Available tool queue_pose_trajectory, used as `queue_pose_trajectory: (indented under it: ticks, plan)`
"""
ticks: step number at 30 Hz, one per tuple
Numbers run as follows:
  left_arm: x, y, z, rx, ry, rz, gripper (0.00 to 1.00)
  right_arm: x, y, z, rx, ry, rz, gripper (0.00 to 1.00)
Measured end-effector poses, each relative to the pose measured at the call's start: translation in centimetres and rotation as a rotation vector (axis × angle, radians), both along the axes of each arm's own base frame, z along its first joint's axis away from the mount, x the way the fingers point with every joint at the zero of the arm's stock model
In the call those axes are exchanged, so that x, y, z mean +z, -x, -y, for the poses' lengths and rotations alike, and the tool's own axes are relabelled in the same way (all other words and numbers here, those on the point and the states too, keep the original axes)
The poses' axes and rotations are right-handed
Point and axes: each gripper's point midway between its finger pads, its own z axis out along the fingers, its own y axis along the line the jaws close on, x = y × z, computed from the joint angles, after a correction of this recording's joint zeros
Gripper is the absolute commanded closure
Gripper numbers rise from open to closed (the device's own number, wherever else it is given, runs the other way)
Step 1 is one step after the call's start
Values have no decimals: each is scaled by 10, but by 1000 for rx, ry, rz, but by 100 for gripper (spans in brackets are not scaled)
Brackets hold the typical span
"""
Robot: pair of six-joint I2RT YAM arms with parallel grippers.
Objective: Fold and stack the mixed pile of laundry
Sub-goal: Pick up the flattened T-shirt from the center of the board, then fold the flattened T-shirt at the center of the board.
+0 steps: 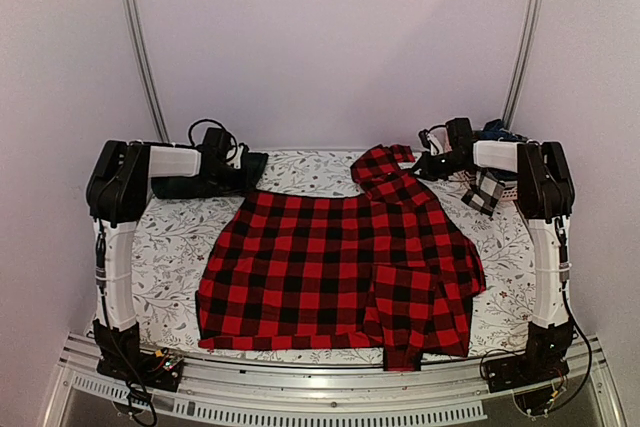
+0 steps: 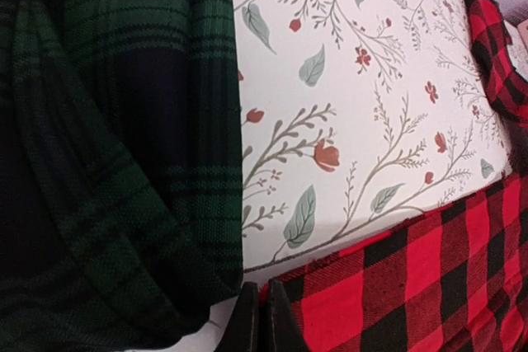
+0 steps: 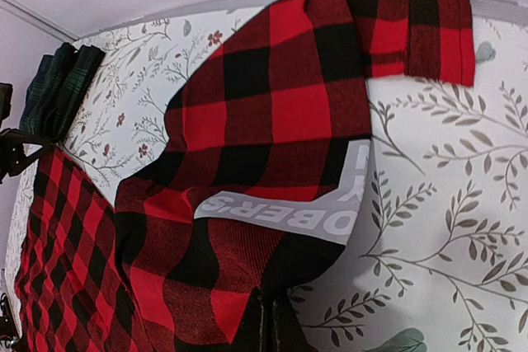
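Where it lies spread, flannel shirt point(image 1: 330, 267) crosswise, collar point(image 1: 385, 169) far-right.

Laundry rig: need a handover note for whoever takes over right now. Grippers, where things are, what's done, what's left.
Left gripper: shut at the far left corner of the shirt; whether it pinches cloth is unclear.
Right gripper: shut on the shirt near its collar.
Shirt: spread out in the middle, right side bunched, not folded.
Tartan piece: compact heap at the far left.
Dark clothes: far right.
Done: shirt laid out.
Left: fold it, fold the rest, stack.
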Motion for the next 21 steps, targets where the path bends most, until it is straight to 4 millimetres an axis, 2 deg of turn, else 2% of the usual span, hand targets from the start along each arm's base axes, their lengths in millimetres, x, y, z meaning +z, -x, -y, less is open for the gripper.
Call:
queue_pose_trajectory:
  ticks: [5, 9, 12, 16, 18, 21]
  plan:
    - [9, -11, -4, 4, -2, 47, 100, 33, -18, -3, 0, -12, 80, 100]
    - [17, -9, -7, -6, -7, 78, 100, 34, -19, -3, 2, -12, 84, 100]
    - [28, 5, -9, -17, -3, 108, 100, 13, -4, -1, 3, -6, 36, 100]
    - [46, 24, -10, -36, 13, 169, 100, -19, 29, 4, 5, 7, -62, 100]
    - [56, 33, -8, -50, 20, 206, 100, -22, 44, 6, 7, 9, -86, 100]
    - [65, 43, -6, -68, 22, 247, 100, -8, 55, 6, 11, 1, -69, 100]
